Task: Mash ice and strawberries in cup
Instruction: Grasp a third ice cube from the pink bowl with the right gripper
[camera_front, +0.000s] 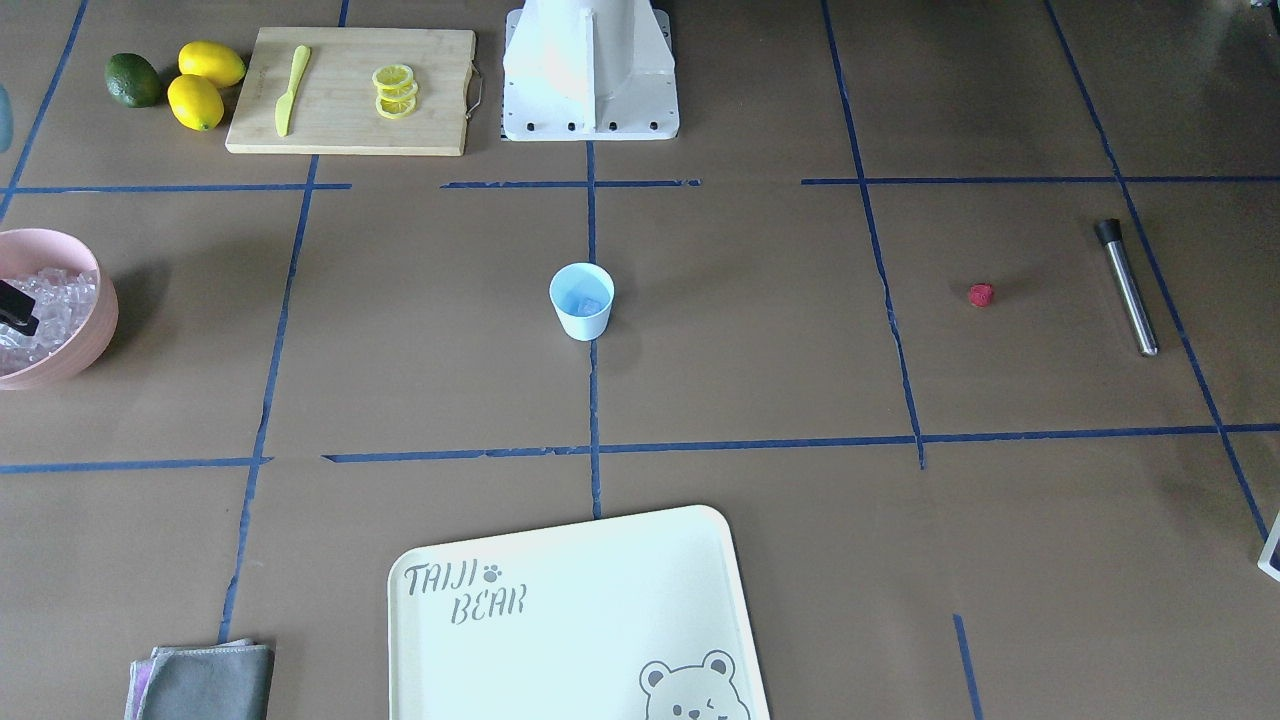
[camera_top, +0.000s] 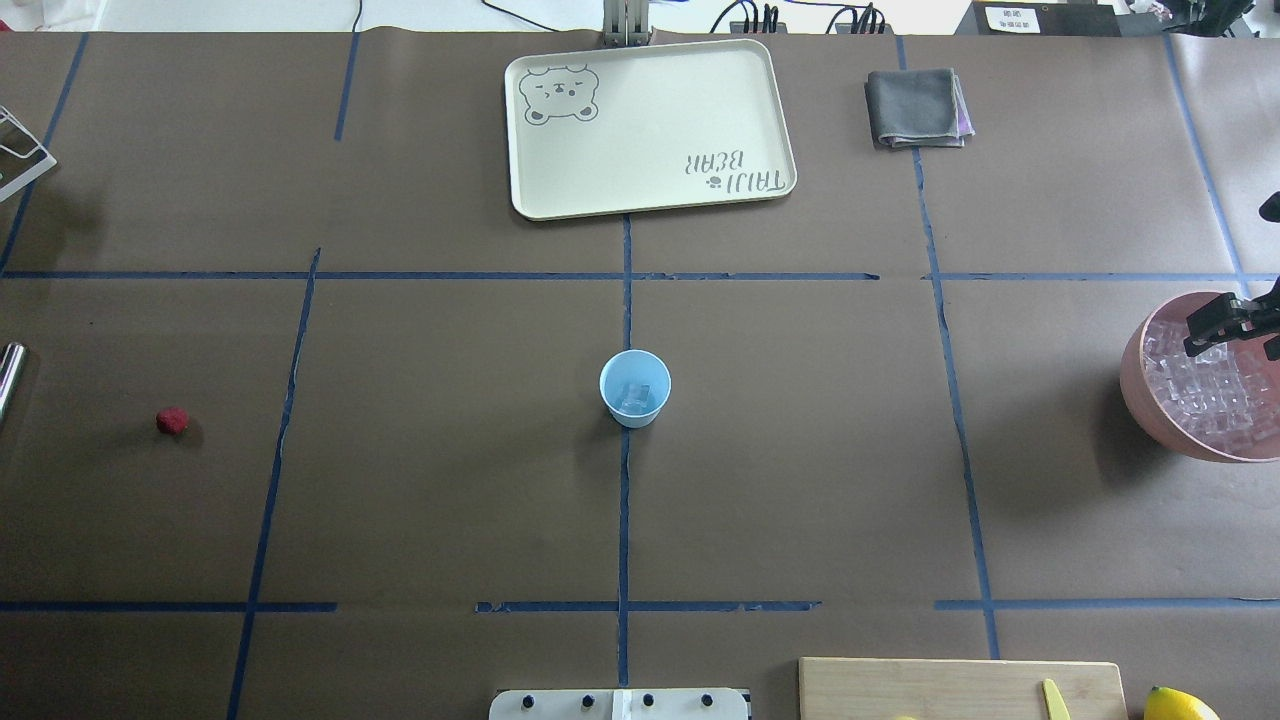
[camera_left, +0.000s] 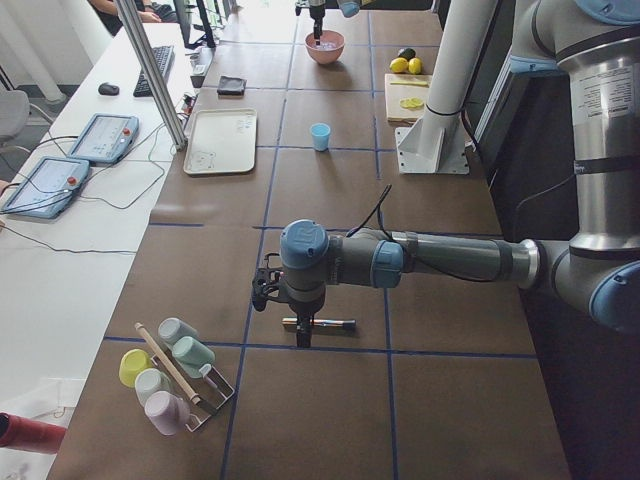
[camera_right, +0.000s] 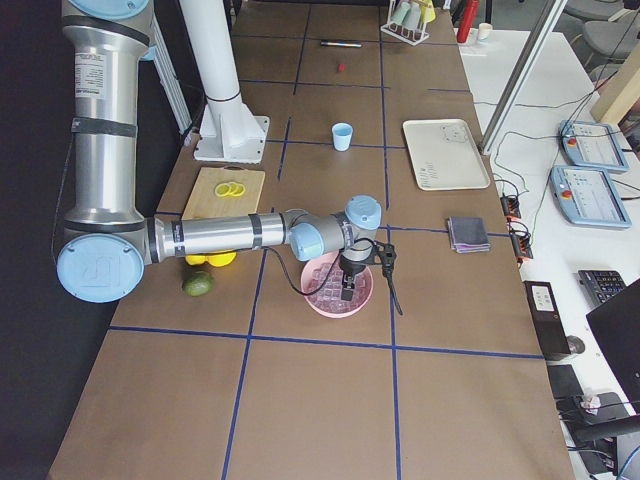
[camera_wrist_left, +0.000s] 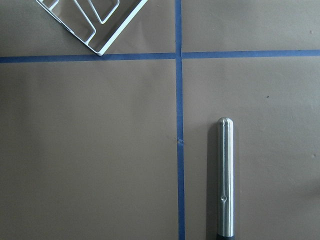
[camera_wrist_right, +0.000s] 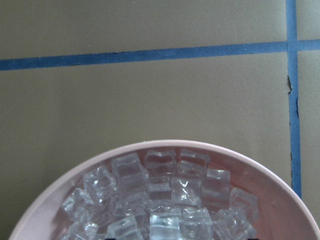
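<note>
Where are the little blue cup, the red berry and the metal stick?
blue cup (camera_front: 580, 325), front-facing view, on its outer wall.
red berry (camera_front: 981, 294), front-facing view, on its middle.
metal stick (camera_front: 1128, 290), front-facing view, halfway along the shaft.

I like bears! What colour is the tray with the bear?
The tray is pale cream, best seen in the overhead view.

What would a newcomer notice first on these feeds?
The pale blue cup stands alone at the table's centre with a little ice inside. Next come the pink bowl heaped with ice cubes at the robot's right end, and one red strawberry lying on the bare paper far to its left.
</note>
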